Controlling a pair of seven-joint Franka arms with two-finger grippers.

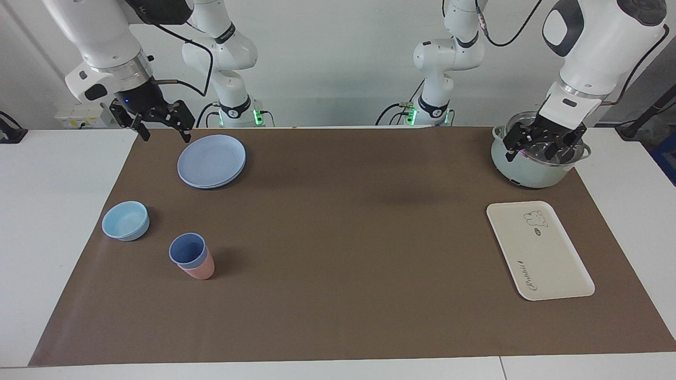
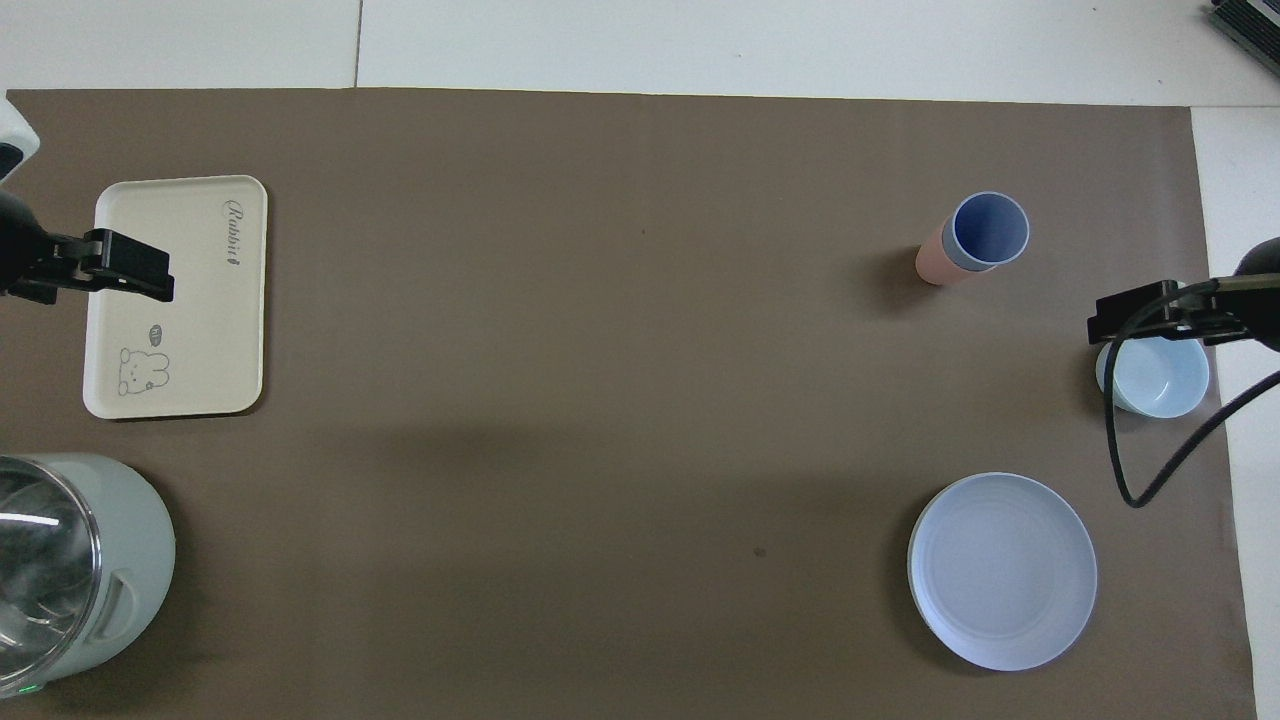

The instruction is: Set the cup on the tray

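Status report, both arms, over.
Left gripper open, raised near cream-white tray. Right gripper open, raised near the dishes. Periwinkle-blue plastic cup nested in salmon-pink cup, untouched. Cream-white rectangular tray bare.

Only legible text: cursive "Rabbit" printed on the tray (image 2: 205, 330), at about 1 o'clock on its face in the overhead view, running along the long edge. A small dark oval mark sits by the cartoon animal at about 7 o'clock; its characters are too small to read. No other readable text, numbers or labels.
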